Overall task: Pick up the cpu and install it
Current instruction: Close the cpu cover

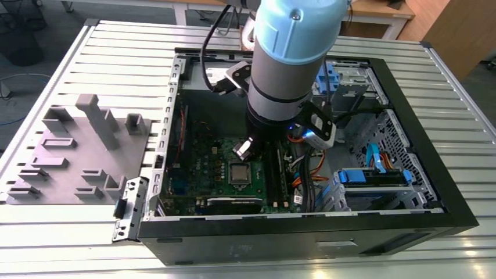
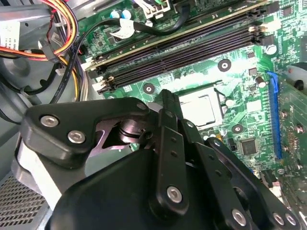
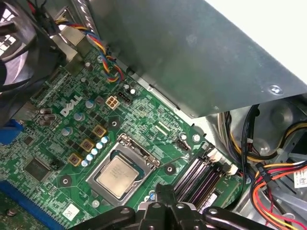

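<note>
Inside the open computer case, the cpu lies flat in its socket — seated, apparently. The gripper hovers just beside it, fingers pressed together, grasping nothing.

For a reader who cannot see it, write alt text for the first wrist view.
The cpu, silvery and square, sits in the socket frame of the green motherboard. The black gripper hangs close beside it, next to dark memory slots, with a grey metal panel and coloured wires beyond.
</note>
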You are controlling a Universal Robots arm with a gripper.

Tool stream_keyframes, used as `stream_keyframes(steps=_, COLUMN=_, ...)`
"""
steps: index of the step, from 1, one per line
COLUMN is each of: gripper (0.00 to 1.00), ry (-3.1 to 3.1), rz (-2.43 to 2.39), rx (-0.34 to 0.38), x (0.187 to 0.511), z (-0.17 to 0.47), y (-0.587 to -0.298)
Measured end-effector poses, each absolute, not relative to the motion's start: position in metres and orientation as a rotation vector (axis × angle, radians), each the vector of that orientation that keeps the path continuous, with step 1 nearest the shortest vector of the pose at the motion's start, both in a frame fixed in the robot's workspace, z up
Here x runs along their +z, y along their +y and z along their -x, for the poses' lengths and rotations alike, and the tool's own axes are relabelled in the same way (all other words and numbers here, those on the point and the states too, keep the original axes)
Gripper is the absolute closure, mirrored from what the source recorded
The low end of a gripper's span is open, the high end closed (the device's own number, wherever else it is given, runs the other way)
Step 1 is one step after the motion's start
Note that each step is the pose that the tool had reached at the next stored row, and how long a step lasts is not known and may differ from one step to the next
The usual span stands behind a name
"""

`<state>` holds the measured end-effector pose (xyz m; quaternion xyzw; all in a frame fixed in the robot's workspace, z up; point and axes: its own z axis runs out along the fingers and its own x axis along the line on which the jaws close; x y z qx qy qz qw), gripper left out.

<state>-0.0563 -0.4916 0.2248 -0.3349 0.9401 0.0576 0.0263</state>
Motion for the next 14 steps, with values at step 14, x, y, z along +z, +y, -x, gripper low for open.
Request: stream_keyframes(steps=14, gripper=0.89, ry=2.883, rz=1.029, rx=0.177, x=0.223, z=0.086, y=-0.500)
